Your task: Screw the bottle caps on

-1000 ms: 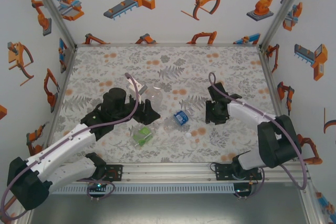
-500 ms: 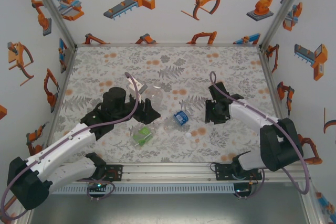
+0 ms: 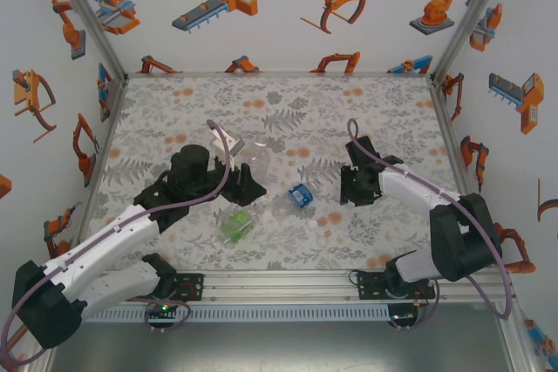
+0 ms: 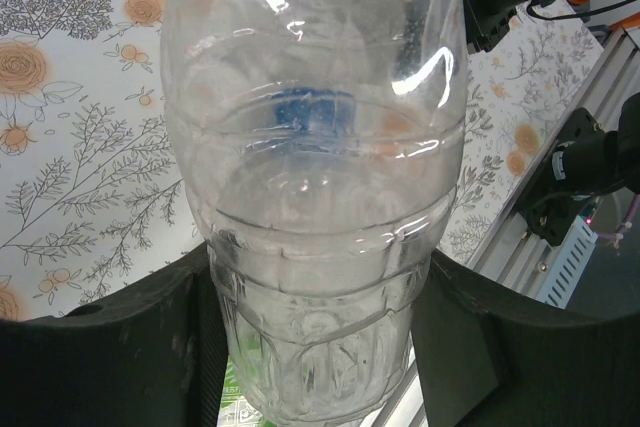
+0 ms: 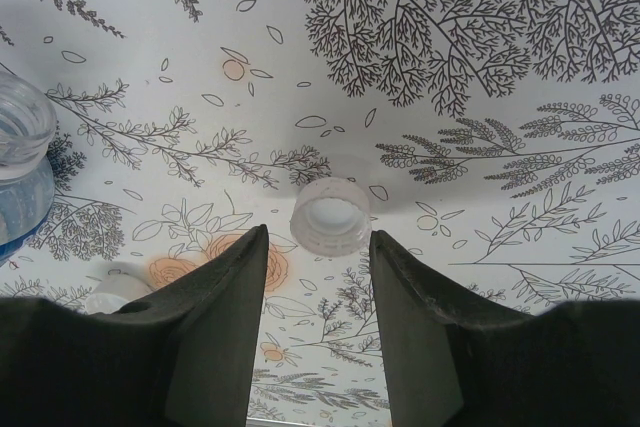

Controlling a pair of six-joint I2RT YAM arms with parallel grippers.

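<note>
Little has moved: my right gripper [image 5: 318, 297] has only nudged sideways and back, and the left has stayed put. My left gripper [image 4: 315, 347] is clamped on the clear bottle [image 4: 315, 177]. The right fingers stand apart and empty, with a cap [image 5: 330, 215] lying at their twelve o'clock. I judge this the cap pickup: next I lower, straddle it and close.
</note>
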